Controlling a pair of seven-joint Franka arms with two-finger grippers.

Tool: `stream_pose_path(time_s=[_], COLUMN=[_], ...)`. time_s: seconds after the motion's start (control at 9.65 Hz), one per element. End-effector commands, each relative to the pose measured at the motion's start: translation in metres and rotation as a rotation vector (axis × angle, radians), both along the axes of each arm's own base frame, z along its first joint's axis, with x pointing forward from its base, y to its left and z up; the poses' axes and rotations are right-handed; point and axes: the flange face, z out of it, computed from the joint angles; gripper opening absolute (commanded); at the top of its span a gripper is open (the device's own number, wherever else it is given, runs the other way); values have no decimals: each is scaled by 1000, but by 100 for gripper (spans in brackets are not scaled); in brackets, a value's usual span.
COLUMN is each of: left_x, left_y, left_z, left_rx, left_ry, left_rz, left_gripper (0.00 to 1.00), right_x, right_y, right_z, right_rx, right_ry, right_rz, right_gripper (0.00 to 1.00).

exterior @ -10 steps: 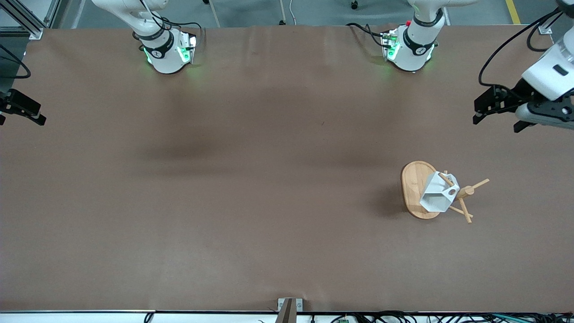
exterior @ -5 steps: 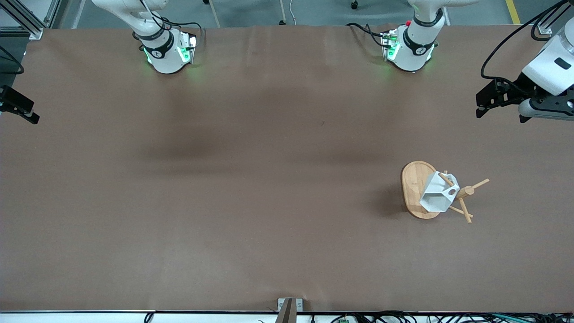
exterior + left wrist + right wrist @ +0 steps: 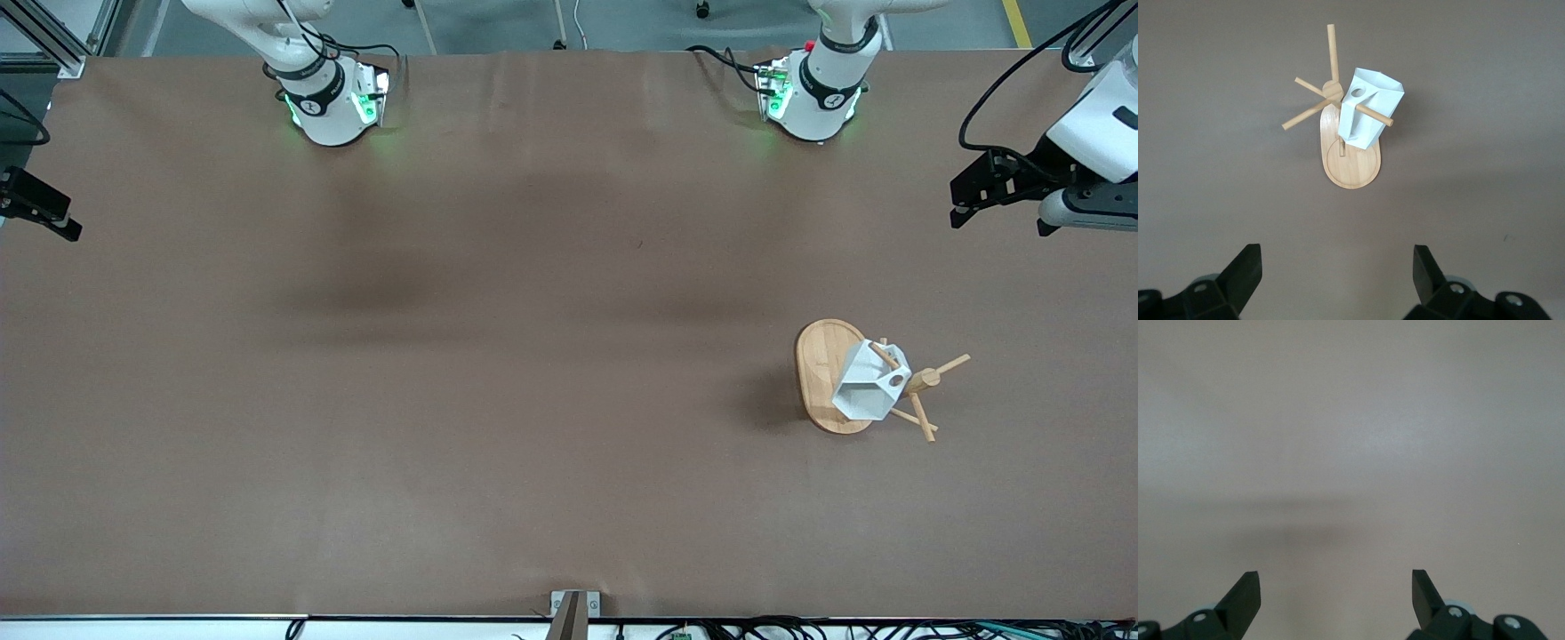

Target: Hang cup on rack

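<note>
The rack is standing on the surface (image 3: 498, 356) toward the left arm's end, the cup (image 3: 867, 384) hanging on a peg. Task appears complete. The left gripper (image 3: 1000, 191) is withdrawing upward, fingers open and empty; the right gripper (image 3: 40, 209) is drifting slightly at the surface's edge, likewise open.

Two white arms here, each base (image 3: 329, 107) a rounded white shell with a black band carrying a small white mark, green lights glowing low on the housing. Black cables loop off both bases. The left arm's base (image 3: 813, 93) shows a red dot beside its green-lit connector block. Out at the left arm's end of the table, a white wrist link (image 3: 1098, 124) with a dark slot, black cable arcing above it, black gripper hardware below. Wrist views catch matte black wedge-shaped fingertips (image 3: 1245, 273) with silver screws on the mounts.
</note>
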Motion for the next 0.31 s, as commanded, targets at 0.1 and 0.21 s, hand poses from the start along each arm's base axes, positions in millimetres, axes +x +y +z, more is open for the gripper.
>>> stream_pose_path(time_s=[0.1, 0.21], left_x=[-1, -1], left_y=[2, 3], left_z=[-6, -6], left_rx=[4, -4], left_ry=[36, 37], left_rz=[41, 40], left_gripper=[100, 100], right_x=[-5, -6], right_y=[-4, -5], right_z=[1, 0], right_rx=[-11, -10], right_ry=[7, 10], right_rz=[-3, -6], right_gripper=[100, 100])
